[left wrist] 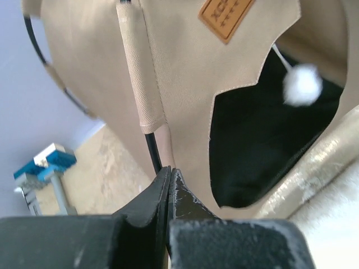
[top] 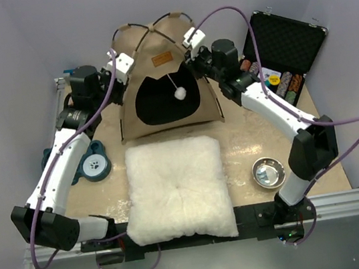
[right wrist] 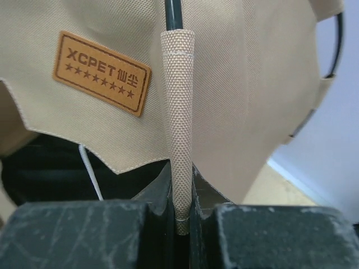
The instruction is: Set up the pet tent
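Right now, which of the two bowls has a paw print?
The blue bowl left of the white cushion; its pale inside shows the print. The metal bowl right of the cushion is plain.

We see soft, even light from above in the top view, with faint shadows around the pet tent (top: 157, 77), whose opening falls to near black. The steel bowl (top: 268, 172), off the tent's right front corner, carries a bright glint. In the wrist views the tent's weave is sharp, the fingers (left wrist: 193, 210) nearest the lens are soft, and the pompom (left wrist: 303, 84) is blurred.
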Controlling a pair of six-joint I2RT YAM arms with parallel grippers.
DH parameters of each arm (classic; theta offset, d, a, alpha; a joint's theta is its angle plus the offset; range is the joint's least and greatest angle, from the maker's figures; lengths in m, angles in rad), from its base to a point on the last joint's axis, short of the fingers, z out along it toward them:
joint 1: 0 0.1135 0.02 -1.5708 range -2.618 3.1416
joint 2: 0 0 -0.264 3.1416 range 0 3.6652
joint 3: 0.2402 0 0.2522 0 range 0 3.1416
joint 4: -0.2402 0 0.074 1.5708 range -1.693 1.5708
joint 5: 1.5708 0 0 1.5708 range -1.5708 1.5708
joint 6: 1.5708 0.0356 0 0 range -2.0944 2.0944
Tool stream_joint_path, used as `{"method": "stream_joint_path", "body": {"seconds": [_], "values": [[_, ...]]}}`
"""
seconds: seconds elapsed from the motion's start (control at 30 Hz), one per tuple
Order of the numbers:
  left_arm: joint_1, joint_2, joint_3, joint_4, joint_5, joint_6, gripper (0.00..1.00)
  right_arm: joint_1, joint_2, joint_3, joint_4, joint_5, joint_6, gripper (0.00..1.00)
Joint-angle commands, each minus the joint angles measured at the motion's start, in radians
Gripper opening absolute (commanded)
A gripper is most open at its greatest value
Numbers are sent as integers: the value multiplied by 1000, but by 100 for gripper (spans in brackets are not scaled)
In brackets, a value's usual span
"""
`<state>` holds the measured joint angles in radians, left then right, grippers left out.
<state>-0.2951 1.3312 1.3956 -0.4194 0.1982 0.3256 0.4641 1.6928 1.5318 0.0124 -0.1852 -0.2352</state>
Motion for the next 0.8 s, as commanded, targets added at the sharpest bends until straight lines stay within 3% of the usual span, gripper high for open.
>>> {"method": "stream_joint_path", "body": {"seconds": [0.0,0.13,0.17,0.2,0.23,0.27,0.33,0.43,0.57,0.77], "values": [[4,103,57,146,49,59,0,-1,-79,-38,279,145,1,0],[7,169,68,185,8,38,0,-8,14,16,262,136,2,0],[8,201,97,148,-11,29,4,-8,39,55,224,130,10,10],[11,226,141,95,-19,8,19,-12,60,89,172,119,19,24],[17,236,181,46,-17,-12,34,-15,68,120,131,110,26,40],[30,238,200,-6,-5,-34,43,-19,61,126,97,104,37,62],[68,183,172,-36,42,-97,63,-39,12,104,60,105,63,81],[138,30,57,-35,111,-177,82,-85,-99,62,-47,79,143,87],[203,-188,-68,-113,147,-316,95,-131,-283,-16,-211,33,276,90],[223,-377,-311,-372,260,-542,94,-131,-576,-336,-409,-154,516,90]]}}
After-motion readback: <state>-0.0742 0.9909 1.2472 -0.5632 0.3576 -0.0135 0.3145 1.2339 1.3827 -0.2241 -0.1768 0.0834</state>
